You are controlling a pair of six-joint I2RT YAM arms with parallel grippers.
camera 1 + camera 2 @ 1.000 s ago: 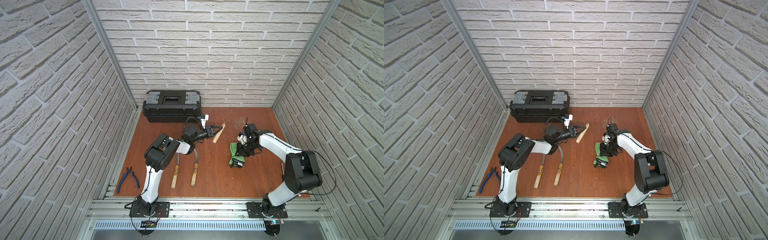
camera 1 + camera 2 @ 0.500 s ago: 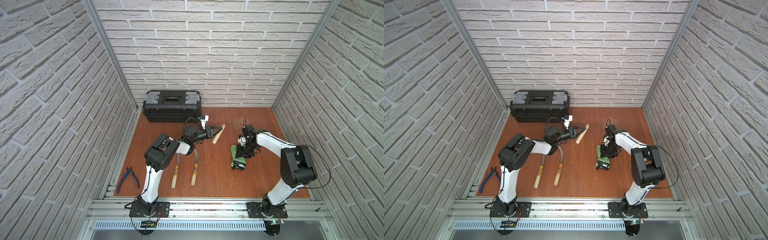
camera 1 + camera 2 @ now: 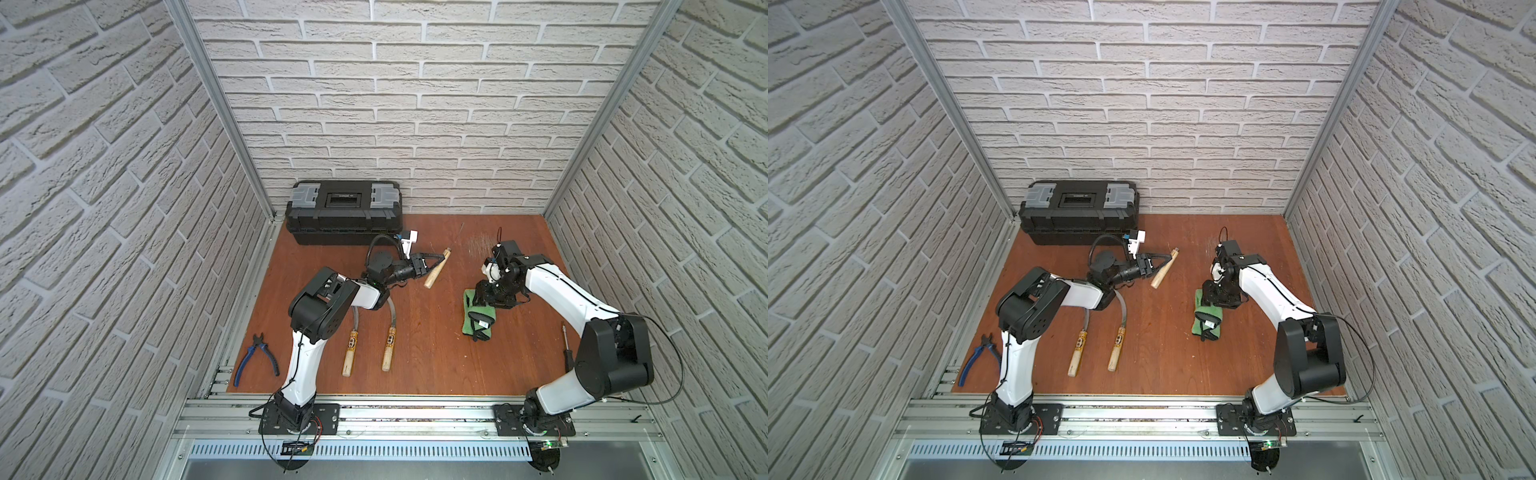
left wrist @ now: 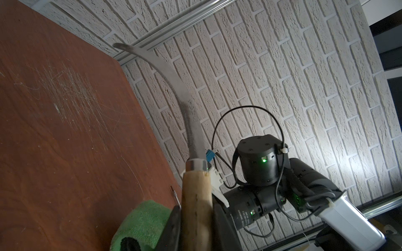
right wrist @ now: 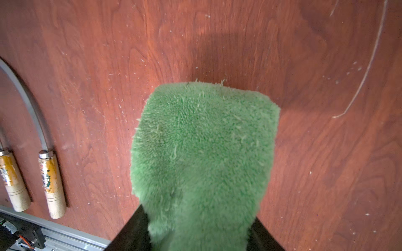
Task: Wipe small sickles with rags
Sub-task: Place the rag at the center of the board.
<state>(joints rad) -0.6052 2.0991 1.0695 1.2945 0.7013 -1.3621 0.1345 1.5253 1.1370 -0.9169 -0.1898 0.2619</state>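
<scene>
Three small sickles are in view, and no blade touches the cloth. The raised sickle is off the brown table, and the left gripper is closed firmly on its pale wooden handle. In the left wrist view its curved toothed blade is free in the air. The two lying sickles rest side by side on the table near the left arm, with their handles toward the front rail.

The green rag is held up off the table, well apart from the raised sickle. The right gripper is low at the rag's far end. In the right wrist view one dark jaw stands on each side of the rag, but I cannot tell how firmly they pinch it.

I judge that the wiping stroke is not in progress now. The rag must be brought to the held blade. The pictures do not show if any blade is already clean, so up to three may remain. The black toolbox and the blue pliers are apart from the work.
</scene>
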